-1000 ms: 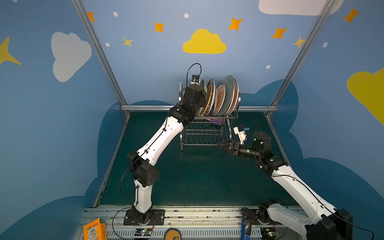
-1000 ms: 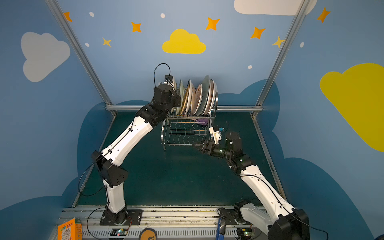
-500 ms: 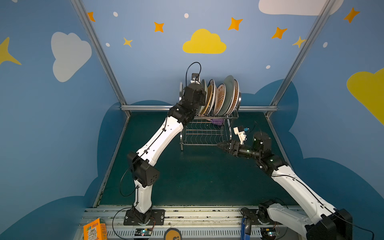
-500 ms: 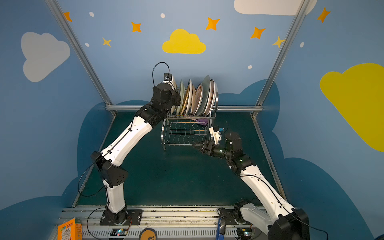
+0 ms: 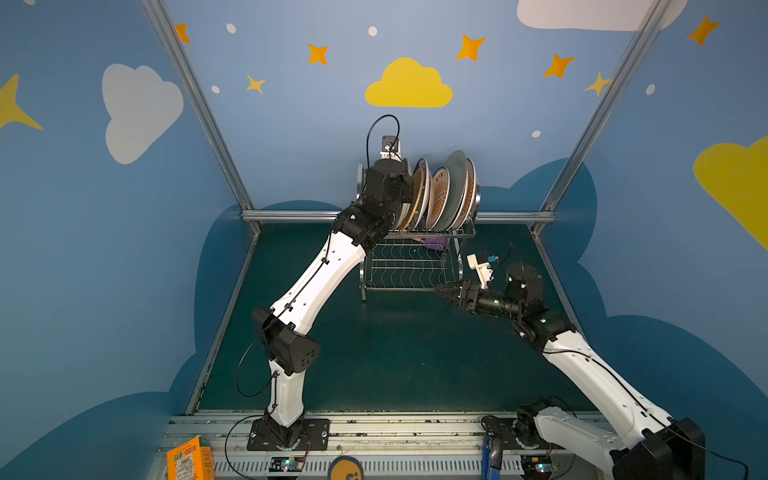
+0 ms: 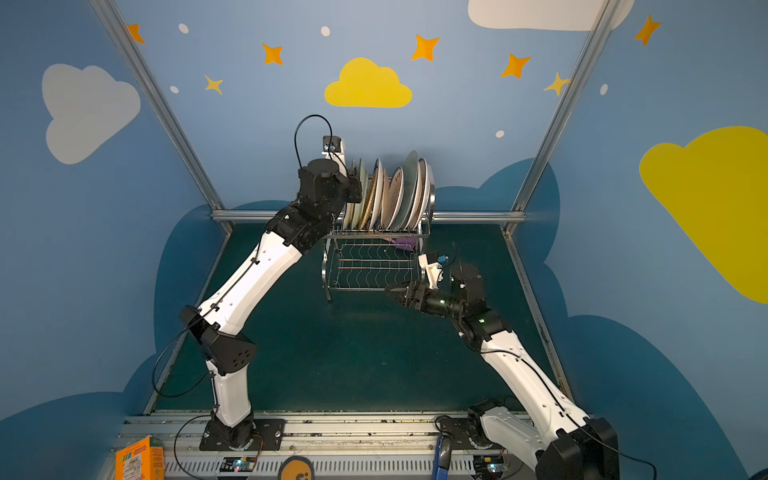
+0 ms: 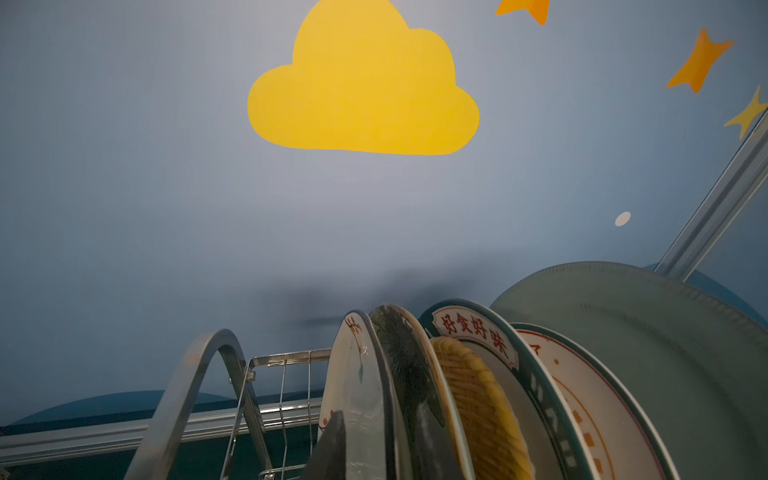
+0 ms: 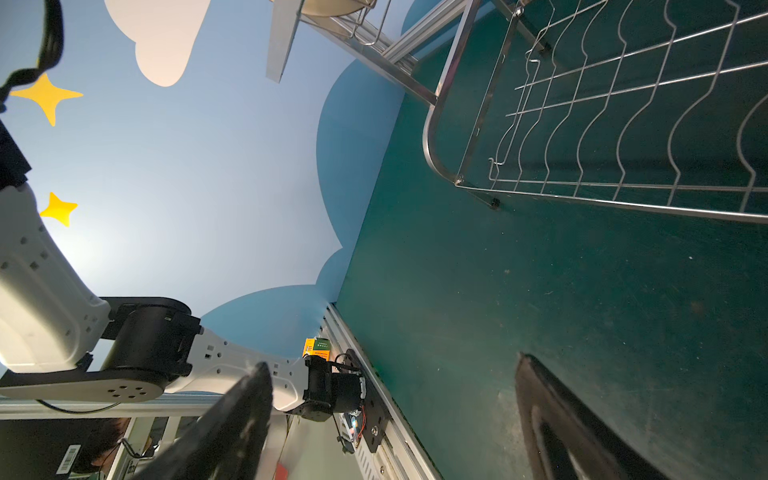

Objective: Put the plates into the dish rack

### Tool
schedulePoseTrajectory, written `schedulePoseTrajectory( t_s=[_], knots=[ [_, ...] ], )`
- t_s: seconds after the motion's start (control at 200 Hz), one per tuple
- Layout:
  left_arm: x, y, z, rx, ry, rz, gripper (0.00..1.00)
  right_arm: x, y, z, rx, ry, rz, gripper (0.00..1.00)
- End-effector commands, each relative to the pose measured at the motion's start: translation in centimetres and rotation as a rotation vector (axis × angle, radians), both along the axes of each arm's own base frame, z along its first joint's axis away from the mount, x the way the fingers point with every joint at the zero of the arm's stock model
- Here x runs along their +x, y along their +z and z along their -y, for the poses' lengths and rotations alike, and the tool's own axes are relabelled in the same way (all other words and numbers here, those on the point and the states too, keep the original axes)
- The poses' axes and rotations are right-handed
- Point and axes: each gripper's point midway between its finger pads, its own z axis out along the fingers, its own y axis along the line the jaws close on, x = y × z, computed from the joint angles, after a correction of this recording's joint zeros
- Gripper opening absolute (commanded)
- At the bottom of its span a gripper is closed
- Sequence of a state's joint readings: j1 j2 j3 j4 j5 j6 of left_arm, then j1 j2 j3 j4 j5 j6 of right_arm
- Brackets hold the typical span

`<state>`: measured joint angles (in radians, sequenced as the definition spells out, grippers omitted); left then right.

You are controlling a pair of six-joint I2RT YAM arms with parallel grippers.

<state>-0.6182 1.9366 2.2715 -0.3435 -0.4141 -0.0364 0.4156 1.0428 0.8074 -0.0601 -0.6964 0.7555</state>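
Several plates (image 5: 440, 195) (image 6: 399, 195) stand on edge in the upper tier of the steel dish rack (image 5: 409, 270) (image 6: 370, 266). The left wrist view shows them close up: a cream plate (image 7: 357, 382) at the end of the row, then a dark plate (image 7: 403, 357), a woven tan plate (image 7: 478, 395), a letter-rimmed plate (image 7: 473, 332) and a pale green plate (image 7: 644, 332). My left gripper (image 7: 380, 432) straddles the cream plate's rim, slightly open. My right gripper (image 5: 440, 289) (image 6: 390, 291) (image 8: 392, 361) is wide open and holds nothing. It hovers by the lower tier's front right corner.
The rack's curved side frame (image 7: 187, 382) rises beside the cream plate. Its wavy-wire lower tier (image 8: 582, 124) holds no plates. A purple object (image 5: 434, 243) lies under the upper tier. An orange box (image 5: 189, 459) sits at the front rail. Aluminium posts edge the green mat (image 5: 395, 353).
My left gripper's jaws have parted a little around the cream plate's rim. My left arm has risen a little; my right arm has stayed still.
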Motion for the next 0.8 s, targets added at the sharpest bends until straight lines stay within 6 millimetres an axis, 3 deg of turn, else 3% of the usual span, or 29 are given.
schedulePoseTrajectory(
  t_s=[0.0,0.265,0.521,0.671,0.796],
  knots=[
    [-1.1,3.3,-1.0,-0.026,0.012,0.064,0.29,-0.4,1.0,-0.1,0.015,0.007,0.037,0.89],
    [-3.2,7.1,-1.7,-0.066,-0.039,0.106,0.29,-0.3,2.3,0.2,-0.003,-0.003,0.111,0.89],
    [-8.8,10.9,-2.3,-0.171,-0.216,0.108,0.32,0.3,4.9,1.1,-0.076,-0.037,0.227,0.90],
    [-12.8,10.8,-3.4,-0.230,-0.308,0.081,0.41,1.0,7.1,2.6,-0.138,-0.113,0.319,0.91],
    [-15.9,8.5,-5.6,-0.251,-0.319,0.059,0.64,2.4,8.9,4.8,-0.233,-0.232,0.371,0.91]
  ],
)
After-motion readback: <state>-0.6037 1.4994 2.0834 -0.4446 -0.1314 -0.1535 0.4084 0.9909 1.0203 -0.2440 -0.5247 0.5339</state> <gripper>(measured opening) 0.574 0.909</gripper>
